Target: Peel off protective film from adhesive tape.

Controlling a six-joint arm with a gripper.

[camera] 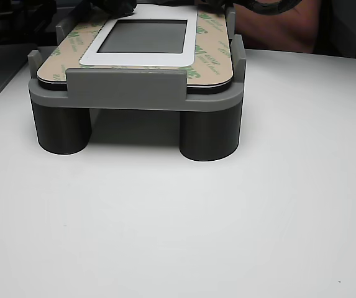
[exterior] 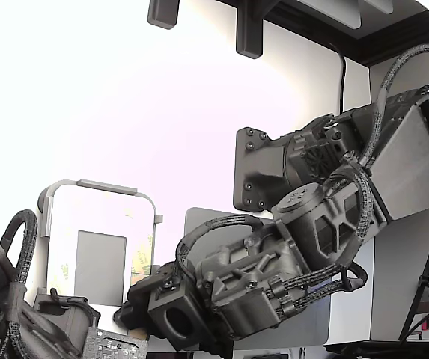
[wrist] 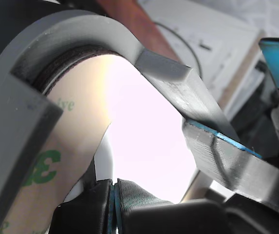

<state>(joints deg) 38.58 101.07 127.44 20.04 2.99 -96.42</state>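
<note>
The protective film (wrist: 76, 141) is a pale-yellow liner with green 3M print, lying along the edge of the white panel (camera: 145, 59) in the grey fixture (camera: 125, 87). In the other view the protective film (camera: 212, 43) frames the panel's border. In the wrist view my gripper (wrist: 114, 195) is shut, its dark fingers pressed together on a lifted edge of the film. From the exterior view, my gripper (exterior: 141, 301) sits low at the panel's right side, fingertips hidden by the wrist. The adhesive tape is hidden under the liner.
A grey square patch (camera: 143, 36) fills the panel's middle. A second arm (exterior: 19, 314) sits at the exterior view's lower left. A forearm-like shape (camera: 277, 25) shows behind the fixture. The fixture stands on dark round legs (camera: 209, 133) on a white table (camera: 178, 223).
</note>
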